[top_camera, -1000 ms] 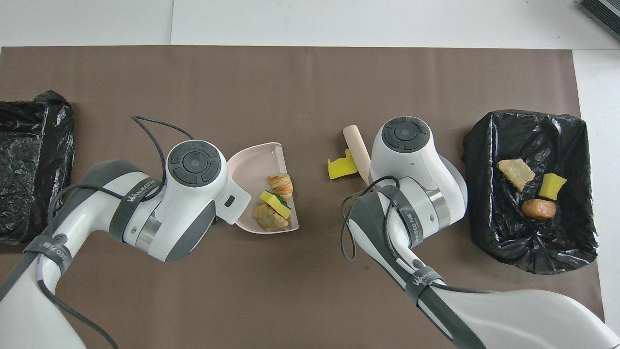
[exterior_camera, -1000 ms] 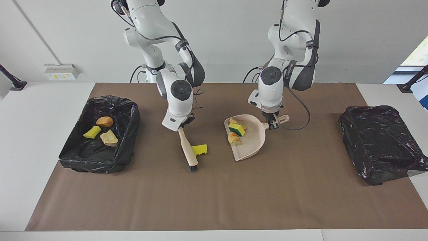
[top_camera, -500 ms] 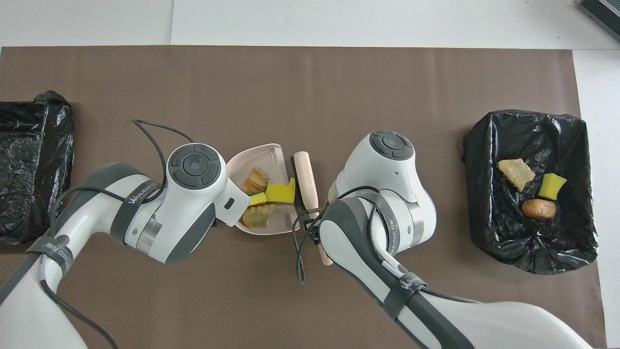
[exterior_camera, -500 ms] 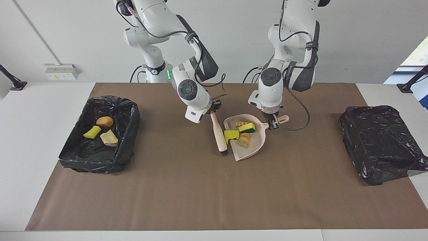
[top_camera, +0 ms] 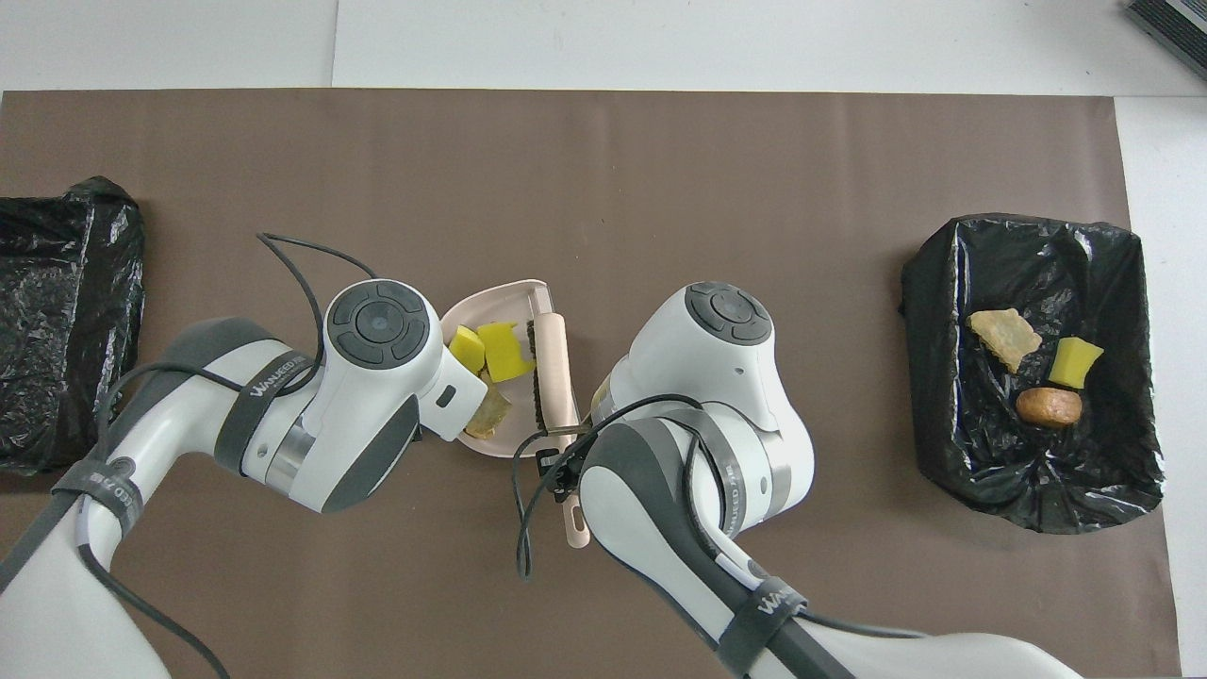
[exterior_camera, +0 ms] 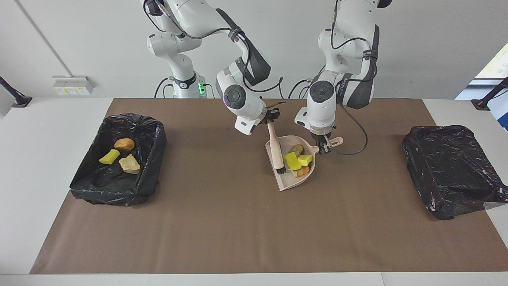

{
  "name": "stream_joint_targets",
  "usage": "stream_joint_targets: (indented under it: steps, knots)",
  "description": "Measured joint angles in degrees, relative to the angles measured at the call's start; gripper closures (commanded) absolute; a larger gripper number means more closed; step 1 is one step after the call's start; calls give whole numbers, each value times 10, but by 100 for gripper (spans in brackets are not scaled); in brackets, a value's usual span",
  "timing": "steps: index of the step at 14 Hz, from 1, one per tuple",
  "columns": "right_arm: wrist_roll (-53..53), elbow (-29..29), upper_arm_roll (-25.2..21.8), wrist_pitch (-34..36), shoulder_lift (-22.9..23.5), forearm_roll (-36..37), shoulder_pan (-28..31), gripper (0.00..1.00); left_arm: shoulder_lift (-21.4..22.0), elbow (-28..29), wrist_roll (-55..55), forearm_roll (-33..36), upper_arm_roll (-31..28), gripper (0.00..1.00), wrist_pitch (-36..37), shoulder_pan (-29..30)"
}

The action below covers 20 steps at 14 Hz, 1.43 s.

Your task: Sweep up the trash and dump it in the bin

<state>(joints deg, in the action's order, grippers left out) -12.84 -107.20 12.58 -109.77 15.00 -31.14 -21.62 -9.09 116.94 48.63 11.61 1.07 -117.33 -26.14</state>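
Brush (exterior_camera: pixel 276 149) bristles rest inside the dustpan (exterior_camera: pixel 298 179) beside trash (exterior_camera: pixel 298 160).

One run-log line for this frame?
right gripper: shut on brush, bristles in dustpan | left gripper: shut on dustpan handle | scraps: in dustpan

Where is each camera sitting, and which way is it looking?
Facing view: high across the table, looking at both robots; whole arms show, right pincer holding the brush, left pincer holding the dustpan.
Overhead view: above the robots, looking steeply down; arms enter from below.
Both show the dustpan, brush, trash and open bin.
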Motion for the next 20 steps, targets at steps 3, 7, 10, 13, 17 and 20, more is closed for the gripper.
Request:
stream_joint_targets:
  steps: [3,7,10,13,17,20]
  knots:
    - [-24,2,-6,43,-49,38,22,100,0,0,4,0,0,100,-2,1]
    - [-48,-1,-8,106,-106,75,48,100,0,1,13,0,-1,100,-10,4]
    - [-52,-15,-7,107,-111,96,47,100,3,1,37,0,-1,100,-13,9]
    - [-103,-38,-5,107,-119,110,46,100,39,0,124,-12,-3,100,-8,43]
    - [-176,-43,-4,123,-130,130,33,100,131,-6,266,-71,-9,100,68,131]
    - [-236,-59,-1,126,-148,130,-8,100,160,-54,303,-85,-19,100,123,188]
